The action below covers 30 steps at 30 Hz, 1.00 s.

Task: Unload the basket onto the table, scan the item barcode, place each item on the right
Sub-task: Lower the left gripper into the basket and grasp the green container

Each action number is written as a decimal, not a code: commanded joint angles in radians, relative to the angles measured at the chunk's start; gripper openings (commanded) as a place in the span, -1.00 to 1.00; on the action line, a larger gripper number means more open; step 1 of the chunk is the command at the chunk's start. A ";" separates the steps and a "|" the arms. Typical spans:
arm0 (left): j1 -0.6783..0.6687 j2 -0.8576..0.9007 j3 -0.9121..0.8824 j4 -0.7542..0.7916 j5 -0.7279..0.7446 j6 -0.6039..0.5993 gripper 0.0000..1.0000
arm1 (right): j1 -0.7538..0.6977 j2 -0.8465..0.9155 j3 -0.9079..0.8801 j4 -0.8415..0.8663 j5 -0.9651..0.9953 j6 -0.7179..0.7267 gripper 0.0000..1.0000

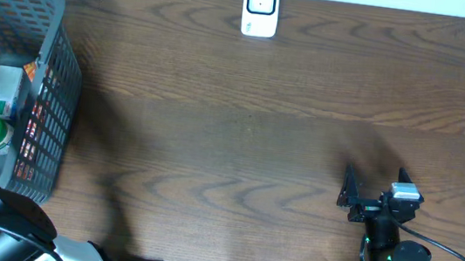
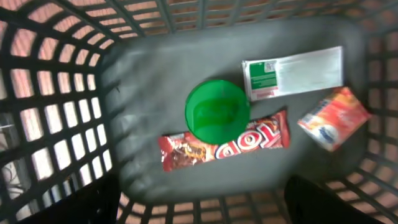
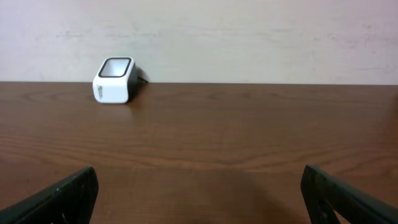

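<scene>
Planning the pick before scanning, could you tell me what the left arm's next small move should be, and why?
Probably lower the open left gripper into the basket toward the green lid: it sits nearly centred below the jaws, overlapping the red wrapper.
</scene>
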 commanded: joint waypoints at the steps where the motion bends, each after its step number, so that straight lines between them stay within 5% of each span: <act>1: 0.004 -0.011 -0.090 0.061 -0.029 -0.003 0.71 | 0.009 -0.004 -0.001 -0.004 0.002 -0.005 0.98; 10: 0.005 -0.011 -0.308 0.275 -0.030 -0.003 0.71 | 0.009 -0.004 -0.001 -0.004 0.002 -0.005 0.99; 30: 0.005 0.080 -0.391 0.423 -0.041 0.008 0.72 | 0.009 -0.004 -0.001 -0.004 0.002 -0.005 0.98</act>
